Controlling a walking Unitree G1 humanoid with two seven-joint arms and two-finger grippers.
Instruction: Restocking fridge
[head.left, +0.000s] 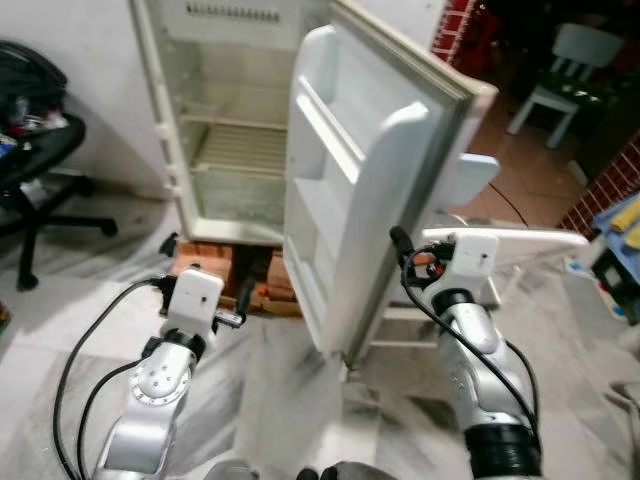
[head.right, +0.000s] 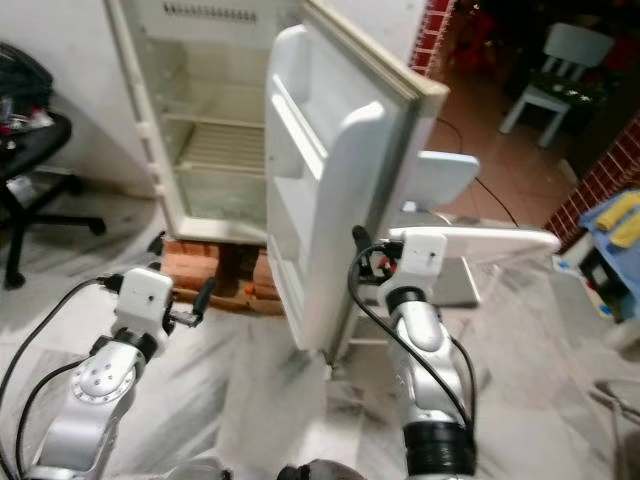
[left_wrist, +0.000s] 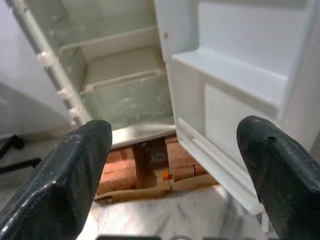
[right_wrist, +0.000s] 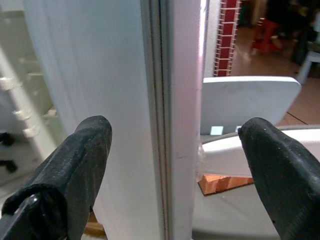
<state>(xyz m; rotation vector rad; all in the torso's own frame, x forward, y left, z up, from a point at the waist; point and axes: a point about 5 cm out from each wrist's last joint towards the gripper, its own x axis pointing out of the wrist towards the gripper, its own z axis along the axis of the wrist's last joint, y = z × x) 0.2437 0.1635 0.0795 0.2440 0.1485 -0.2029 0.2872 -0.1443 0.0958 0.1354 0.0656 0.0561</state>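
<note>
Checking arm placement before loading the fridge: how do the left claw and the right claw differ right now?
The left claw hangs low, facing the bricks under the fridge's open compartment; the right claw is higher, at the door's outer edge. In the wrist views, the left claw frames the interior, whereas the right claw straddles the door edge. Both are open and empty.

From the head, our two eye views look forward and down at the fridge (head.left: 230, 120), whose open door (head.left: 350, 190) swings toward us; both share the fridge, its door, the brick base (head.left: 215, 270) and both arms. Our left wrist view looks past its spread fingers (left_wrist: 65, 175) into the fridge's lower shelves and the door's inner racks, from near. Our right wrist view sits very close to the door's outer edge (right_wrist: 172, 120), facing it edge-on, with that edge between its parted fingers (right_wrist: 70, 170).
</note>
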